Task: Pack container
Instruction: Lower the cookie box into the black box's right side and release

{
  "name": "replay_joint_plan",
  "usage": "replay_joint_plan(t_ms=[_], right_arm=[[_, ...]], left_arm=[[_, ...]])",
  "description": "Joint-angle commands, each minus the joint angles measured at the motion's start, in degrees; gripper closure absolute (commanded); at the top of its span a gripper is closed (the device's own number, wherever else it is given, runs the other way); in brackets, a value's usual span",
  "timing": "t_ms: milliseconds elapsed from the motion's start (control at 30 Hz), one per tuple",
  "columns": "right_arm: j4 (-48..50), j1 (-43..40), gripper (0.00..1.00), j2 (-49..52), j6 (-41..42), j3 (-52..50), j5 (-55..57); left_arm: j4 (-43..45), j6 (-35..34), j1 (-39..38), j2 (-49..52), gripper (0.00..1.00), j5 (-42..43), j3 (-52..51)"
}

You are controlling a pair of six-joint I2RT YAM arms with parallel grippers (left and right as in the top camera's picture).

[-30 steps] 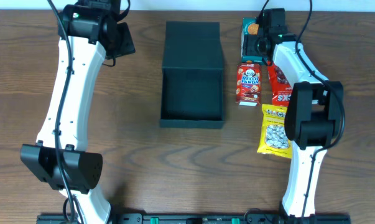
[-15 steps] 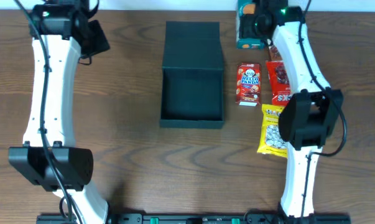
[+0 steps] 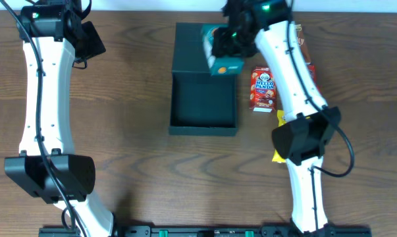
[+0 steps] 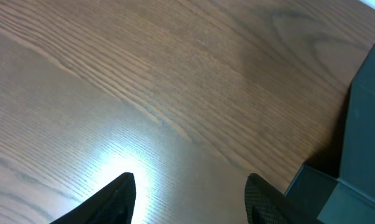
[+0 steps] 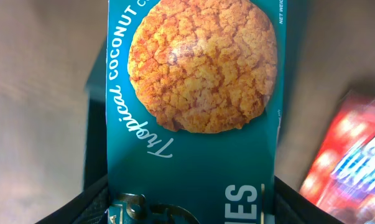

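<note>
The dark teal-black container (image 3: 203, 99) lies open at the table's middle, its flap lid (image 3: 203, 46) folded back toward the far edge; one corner shows in the left wrist view (image 4: 361, 130). My right gripper (image 3: 224, 49) is shut on a teal coconut cookie box (image 3: 222, 47) and holds it above the lid's right side. In the right wrist view the cookie box (image 5: 193, 118) fills the frame between my fingers (image 5: 190, 205). My left gripper (image 3: 86, 39) is open and empty over bare table at the far left, also in its own view (image 4: 190, 202).
A red Hello Panda box (image 3: 263, 88) lies right of the container, also at the right wrist view's edge (image 5: 349, 162). A red snack pack (image 3: 307, 59) and a yellow pouch (image 3: 278, 135) lie partly hidden behind my right arm.
My right gripper has lifted the cookie box from the far right and carried it left over the container's lid. My left arm has swung further left.
</note>
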Motion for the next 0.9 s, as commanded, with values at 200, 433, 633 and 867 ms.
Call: replay_joint_plan(t_ms=[200,433,633,867], right_arm=[[-7.5,9.5,0.5,-0.3,4.3,1.1,2.4],[-8.2,14.0,0.43,-0.3,10.9,-0.4,10.3],[-7.8,15.6,0.44,-0.3,15.4,-5.9,11.5],[-2.5,15.8,0.5,-0.3,20.9,-13.0,11.5]], left_arm=[[-0.4,1.2,0.4,0.4,0.43,-0.6,0.3],[-0.4,1.2,0.4,0.4,0.42,-0.5,0.2],[-0.4,1.2,0.4,0.4,0.42,-0.5,0.2],[-0.4,1.2,0.4,0.4,0.42,-0.5,0.3]])
